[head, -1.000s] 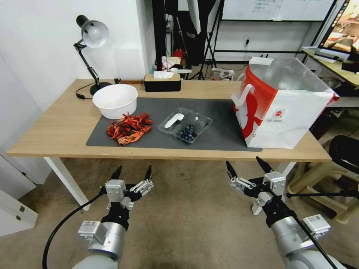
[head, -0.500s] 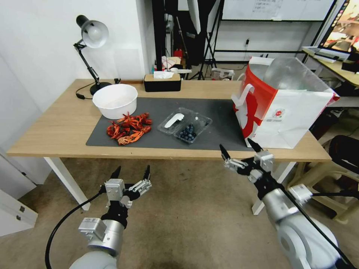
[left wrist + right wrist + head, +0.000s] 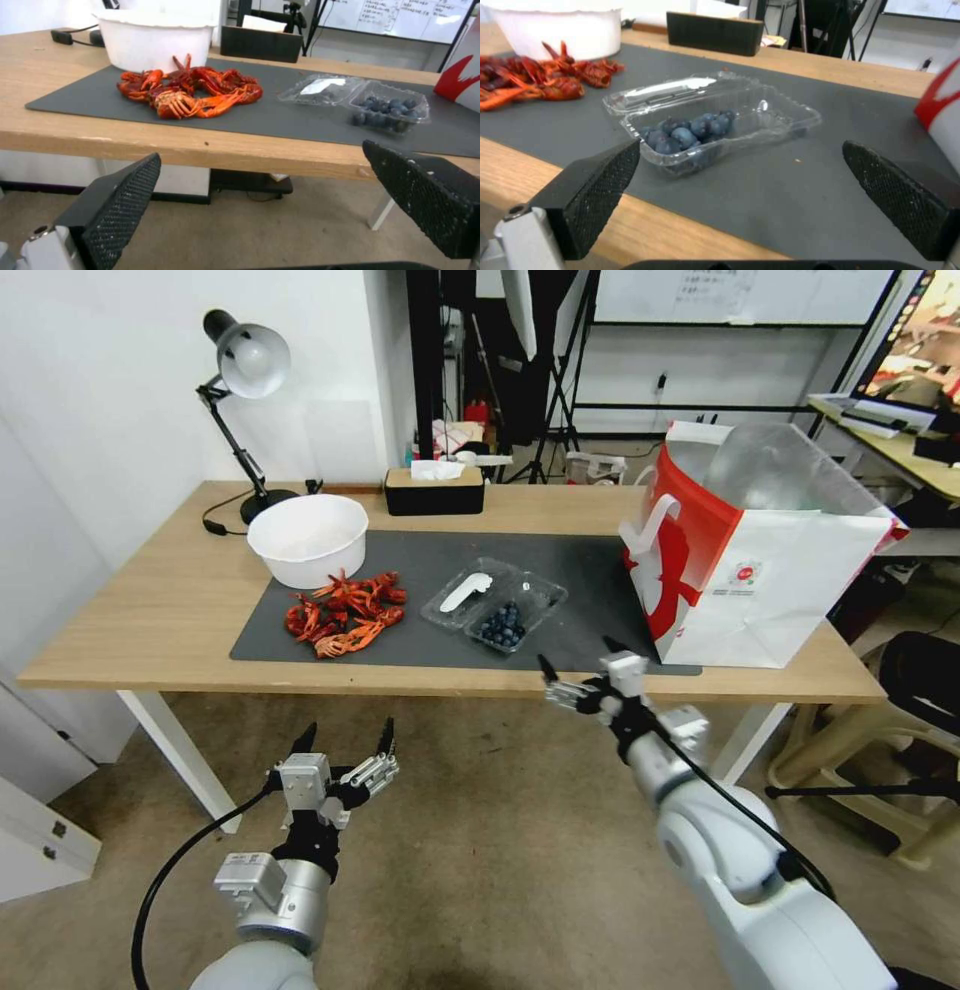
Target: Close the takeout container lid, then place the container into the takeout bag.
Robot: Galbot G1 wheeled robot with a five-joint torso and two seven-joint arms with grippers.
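Tabletop [image 3: 150, 610], pale wood, is carrying a dark grey mat [image 3: 590, 570] across its middle.

Takeout bag [image 3: 770, 570] is standing upright at the right end of the tabletop, partly on the mat's right edge. Mouth is gaping open, silver foil lining showing inside; white handles are drooping at the near-left side; small round red logo is showing on the white face. What lies in it cannot be made out from here.

Round white bowl [image 3: 308, 538] is sitting at the mat's far-left corner; nothing can be made out inside. Just in front of it a heap of red crayfish [image 3: 345, 613] is lying loose on the mat.

Takeout container [image 3: 505, 620] is lying near the middle of the mat, well apart from the bag, between the crayfish and the bag. It is lying open: the tray half is holding a cluster of dark blueberries [image 3: 690, 129] gathered toward one end, the rest of the tray bare. The lid [image 3: 468, 592] is lying flat on the mat beside the tray toward the crayfish, bearing a white elongated piece.

Black tissue box [image 3: 434, 490] is sitting on bare wood behind the mat; a desk lamp [image 3: 245, 365] is standing at the far-left corner.

Right gripper [image 3: 583, 677] is hanging at the near tabletop edge, in front of the container and touching nothing, fingers [image 3: 587, 195] spread wide apart.

Left gripper [image 3: 345, 748] is hanging low over the floor, short of the tabletop, fingers [image 3: 117, 210] likewise apart, holding nothing.
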